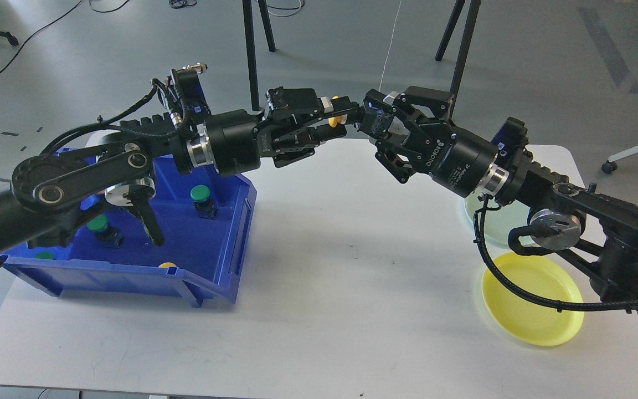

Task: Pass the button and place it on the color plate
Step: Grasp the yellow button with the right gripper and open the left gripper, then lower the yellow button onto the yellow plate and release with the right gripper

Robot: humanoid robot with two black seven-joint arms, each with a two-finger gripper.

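A yellow button (336, 118) is held in the air above the table's far middle, between my two grippers. My left gripper (334, 123) is shut on the yellow button, with yellow showing between its fingers. My right gripper (373, 122) faces it from the right, fingertips right up against the button's end; its jaws look spread and open. The yellow plate (535, 313) lies at the front right of the white table, partly under my right arm. A pale green plate (495, 228) lies behind it, mostly hidden by the arm.
A blue bin (216, 260) stands at the left and holds green buttons (200, 194) (97, 224) and another yellow button (167, 265). Tripod legs (252, 50) stand on the floor behind the table.
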